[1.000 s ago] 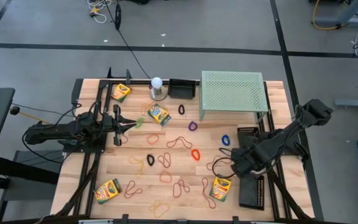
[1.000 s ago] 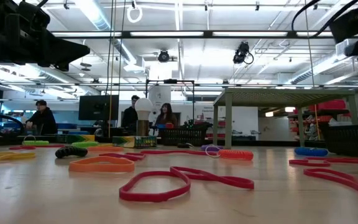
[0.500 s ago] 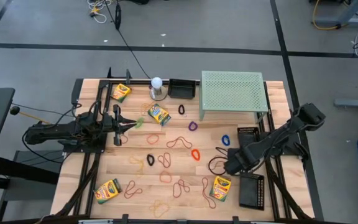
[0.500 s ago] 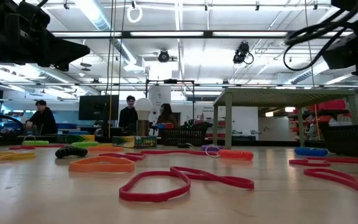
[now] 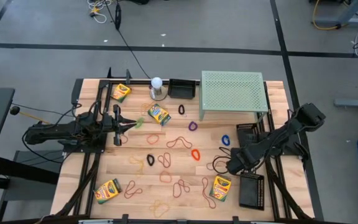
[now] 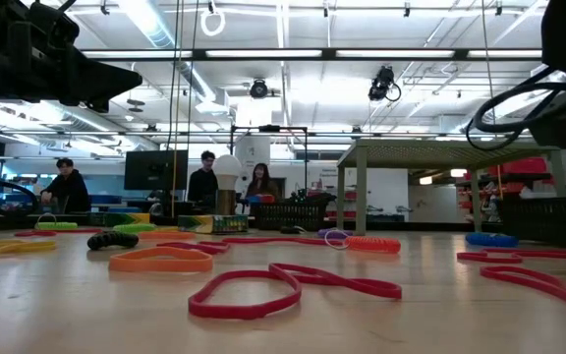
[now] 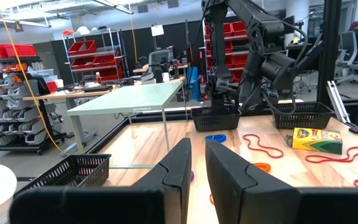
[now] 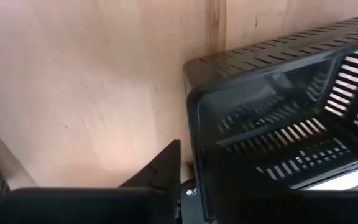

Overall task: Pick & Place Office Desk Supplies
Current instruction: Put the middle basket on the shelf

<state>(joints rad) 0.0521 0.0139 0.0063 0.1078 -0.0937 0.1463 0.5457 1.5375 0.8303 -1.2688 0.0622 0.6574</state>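
Observation:
Several thin rubber-band loops lie over the middle of the wooden table. Yellow-and-green crayon boxes lie flat at the far left, far middle, near left and near right. My right gripper slants down at the near left corner of a black mesh basket standing on the table in front of the green riser. My left gripper waits level at the table's left, its fingers almost together with nothing between them. My right gripper straddles the basket's wall near a corner, coming from above at a slant. One finger stands outside against the wall; the basket itself hides the other, seemingly inside. The basket rests on the table on its bottom.
A pale green mesh riser stands at the far right, and a second black basket at the near right. A third basket and a white ball on a metal base stand at the far edge. People show in the room beyond.
My right gripper has come down and a little toward the table's left edge, tipping more steeply downward onto the farther right-hand basket's corner. The basket has stayed where it was.

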